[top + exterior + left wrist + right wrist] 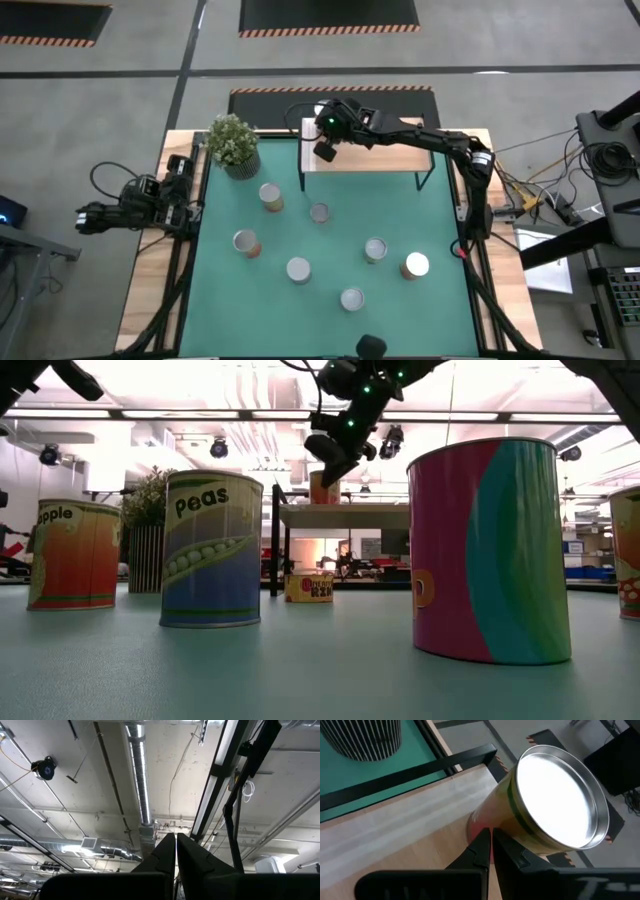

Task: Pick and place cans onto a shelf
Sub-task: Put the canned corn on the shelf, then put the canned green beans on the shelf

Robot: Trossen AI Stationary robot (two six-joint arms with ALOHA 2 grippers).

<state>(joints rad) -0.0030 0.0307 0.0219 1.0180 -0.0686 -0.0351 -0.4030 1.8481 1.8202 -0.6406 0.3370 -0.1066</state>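
A can [555, 800] with a silvery top and orange-yellow side stands upright on the shelf [405, 840], near its far left corner. The can [322, 109] and the shelf [380, 160] also show in the high view. My right gripper [490, 836] is shut, slants down over the shelf board, and its tips stand at the can's lower side. Several more cans stand upright on the green mat, among them one [271, 197] near the plant and one [415, 265] at the right. My left gripper [176, 837] is shut, parked off the table's left side, and points up at the ceiling. My right gripper has its shut fingertips [482, 840] right at the lower side wall [485, 820] of the can on the shelf. It comes slanting down from the table's right. I cannot tell whether they touch the can.
A potted plant [233, 143] in a striped pot stands on the mat just left of the shelf. The shelf's black frame [420, 767] runs along its left edge. A dark object [370, 346] sits at the mat's near edge.
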